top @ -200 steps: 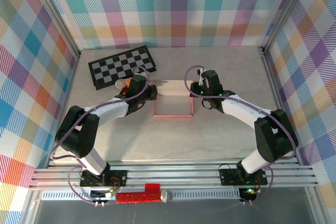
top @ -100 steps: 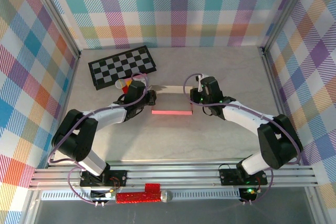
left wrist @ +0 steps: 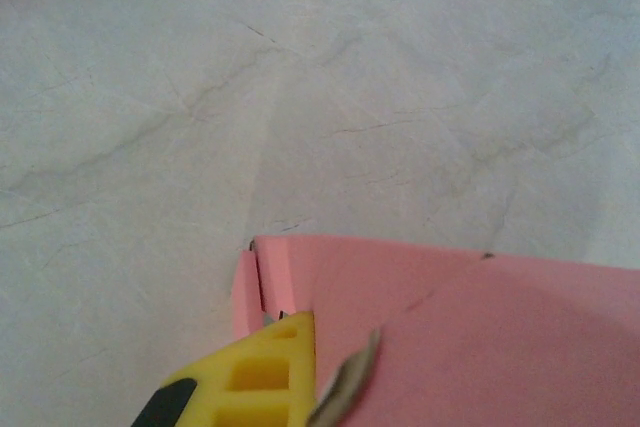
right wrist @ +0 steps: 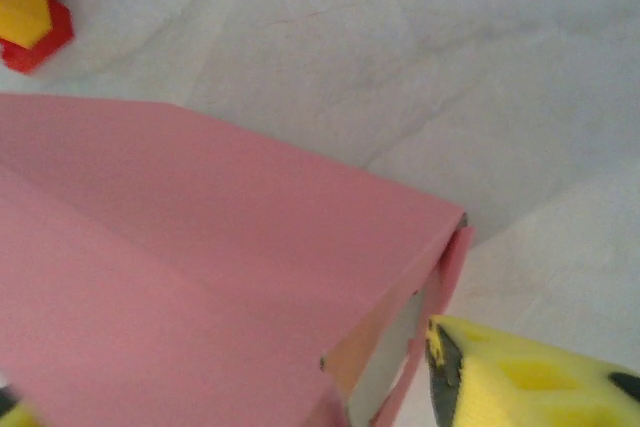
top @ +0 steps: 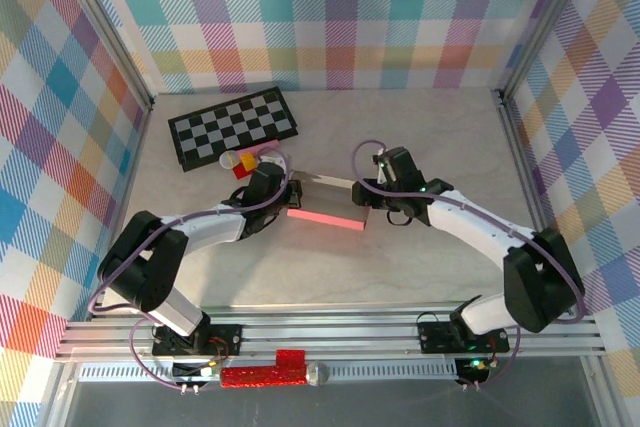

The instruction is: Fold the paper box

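Observation:
The paper box (top: 325, 217) is salmon-pink and open, with raised sides, lying askew on the table between the two arms. My left gripper (top: 286, 197) is at its left end. In the left wrist view the left gripper (left wrist: 335, 332) is shut on the pink card (left wrist: 480, 337), with a small side flap (left wrist: 245, 292) just beyond the yellow finger (left wrist: 250, 377). My right gripper (top: 371, 209) is at the right end. In the right wrist view it (right wrist: 230, 387) stands open around the paper box (right wrist: 200, 247), its yellow finger (right wrist: 530, 377) just clear of the end flap (right wrist: 452, 262).
A black-and-white checkered board (top: 233, 125) lies at the back left. Small yellow, red and pink blocks (top: 241, 161) sit just behind the left gripper, and the red and yellow block (right wrist: 30, 22) is also in the right wrist view. Plaid walls and metal posts enclose the table.
The pink box has turned askew, its right end nearer. The right gripper has opened. The left gripper stays shut on its end.

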Tool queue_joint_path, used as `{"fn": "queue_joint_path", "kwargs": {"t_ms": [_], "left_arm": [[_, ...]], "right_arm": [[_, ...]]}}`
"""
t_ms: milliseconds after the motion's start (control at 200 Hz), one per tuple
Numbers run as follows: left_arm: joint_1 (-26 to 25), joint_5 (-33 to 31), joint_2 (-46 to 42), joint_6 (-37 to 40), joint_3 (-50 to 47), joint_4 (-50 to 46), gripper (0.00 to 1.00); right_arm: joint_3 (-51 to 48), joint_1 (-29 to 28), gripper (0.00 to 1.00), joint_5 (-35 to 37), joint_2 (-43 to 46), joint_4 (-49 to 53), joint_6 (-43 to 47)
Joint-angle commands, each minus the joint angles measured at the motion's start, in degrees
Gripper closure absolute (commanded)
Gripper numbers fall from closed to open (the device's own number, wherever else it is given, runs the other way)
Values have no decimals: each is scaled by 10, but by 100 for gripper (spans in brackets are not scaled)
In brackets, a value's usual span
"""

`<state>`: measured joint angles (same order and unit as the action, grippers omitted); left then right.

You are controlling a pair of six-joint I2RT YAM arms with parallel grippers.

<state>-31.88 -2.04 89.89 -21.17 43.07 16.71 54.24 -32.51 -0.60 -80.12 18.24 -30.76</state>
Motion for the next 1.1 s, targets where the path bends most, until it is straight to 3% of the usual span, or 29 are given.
{"fn": "queue_joint_path", "kwargs": {"t_ms": [0, 230, 435, 690, 850, 1095], "left_arm": [[-7, -20, -13, 8, -11, -1, 100], [-18, -37, -15, 2, -16, 3, 100], [-24, -46, -16, -3, -19, 10, 100], [-36, -62, -14, -7, -20, 17, 100], [-46, -78, -12, -11, -24, 24, 100], [-52, -96, -10, -19, -29, 30, 100]], "right_arm": [[40, -4, 30, -59, 44, 127, -89], [82, 11, 28, -116, 109, 198, -223], [176, 50, 33, -157, 35, 259, -411], [173, 44, 36, -190, -8, 178, -689], [184, 21, 39, -118, -16, 180, -753], [166, 11, 44, -104, -60, 133, -797]]}}
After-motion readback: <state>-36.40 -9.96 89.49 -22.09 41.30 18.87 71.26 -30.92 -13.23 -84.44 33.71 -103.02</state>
